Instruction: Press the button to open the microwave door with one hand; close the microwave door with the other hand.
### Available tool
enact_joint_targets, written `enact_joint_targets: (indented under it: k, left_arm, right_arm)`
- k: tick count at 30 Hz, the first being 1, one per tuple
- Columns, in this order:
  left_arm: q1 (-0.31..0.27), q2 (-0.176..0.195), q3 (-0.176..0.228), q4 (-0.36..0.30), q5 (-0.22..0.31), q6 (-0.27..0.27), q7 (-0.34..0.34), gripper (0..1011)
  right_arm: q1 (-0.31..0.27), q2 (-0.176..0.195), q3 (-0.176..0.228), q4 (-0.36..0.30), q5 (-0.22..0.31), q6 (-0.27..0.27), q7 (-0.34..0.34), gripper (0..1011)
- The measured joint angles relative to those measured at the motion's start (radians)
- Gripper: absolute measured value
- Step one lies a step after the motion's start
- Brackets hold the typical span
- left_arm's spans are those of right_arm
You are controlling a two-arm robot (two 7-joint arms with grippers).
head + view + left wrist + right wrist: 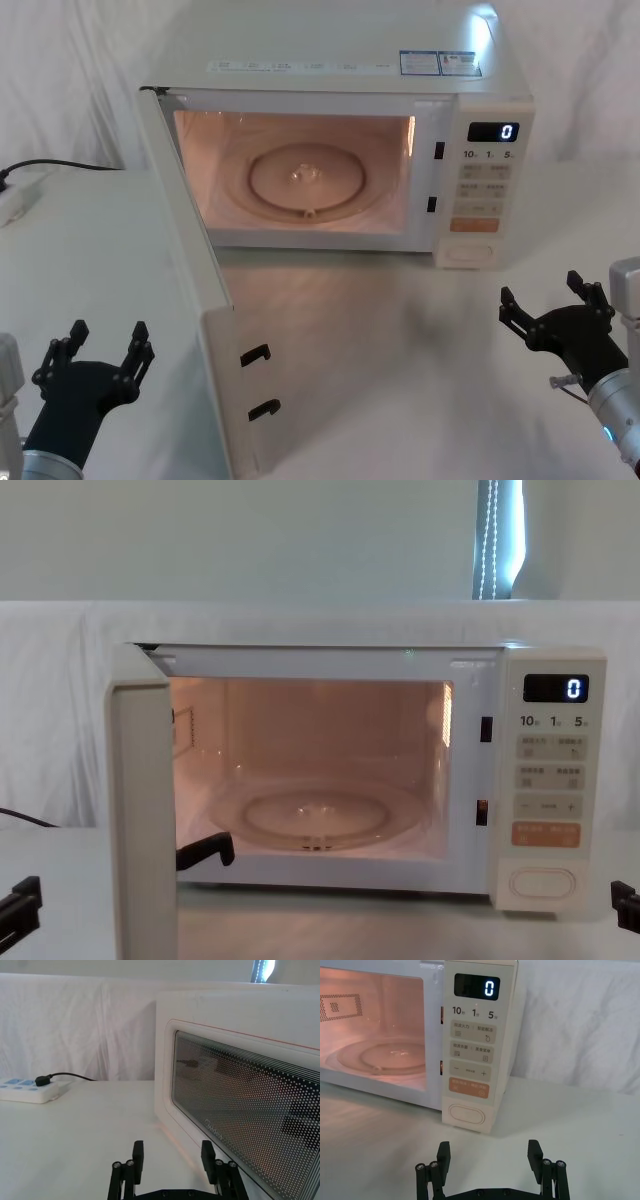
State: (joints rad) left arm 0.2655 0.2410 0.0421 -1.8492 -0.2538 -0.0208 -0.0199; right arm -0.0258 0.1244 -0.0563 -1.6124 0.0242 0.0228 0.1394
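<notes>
**A:** Where is everything sitting right now?

**B:** The cream boxy microwave is standing toward the far edge of the white tabletop, and its cavity is glowing. The broad cream microwave door with the dark dotted glass window is hanging wide open, swung out toward the near edge on the robot's left. The wide cream pill-shaped button is sitting at the foot of the keypad strip, just under the orange rectangular key.

**A:** So the pressing part looks done?

**B:** Judging by the open door, yes. The step in hand is closing it.

**A:** And the grippers?

**B:** The black claw left gripper is hovering near the near left corner, jaws spread wide and holding nothing, just beside the door's outer face but apart from it. The black claw right gripper is hovering toward the right edge, in front of the keypad, jaws also spread wide and empty.

**A:** How should the closing go?

**B:** I'd say the left gripper is the one placed for it. There is no handle, so it should be pushing, not grasping: contact on the cream frame near the door's free edge rather than on the glass, sweeping along the hinge's arc until the latch hooks are meeting their slots. Pushing too close to the hinge would probably shove the whole oven instead.

**A:** Anything to avoid?

**B:** The white power strip near the left edge, well clear of the arc.
</notes>
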Motion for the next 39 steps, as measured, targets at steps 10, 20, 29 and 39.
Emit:
enact_joint_targets:
  k: [10,20,29,39]
  left_arm:
    - [0.0,0.0,0.0,0.0,0.0,0.0,0.0,449]
    - [0.0,0.0,0.0,0.0,0.0,0.0,0.0,129]
    - [0.0,0.0,0.0,0.0,0.0,0.0,0.0,0]
    - [0.0,0.0,0.0,0.0,0.0,0.0,0.0,0]
  right_arm:
    - [0.0,0.0,0.0,0.0,0.0,0.0,0.0,1002]
    - [0.0,0.0,0.0,0.0,0.0,0.0,0.0,1002]
    - [0.0,0.0,0.0,0.0,0.0,0.0,0.0,1002]
    - [0.0,0.0,0.0,0.0,0.0,0.0,0.0,1002]
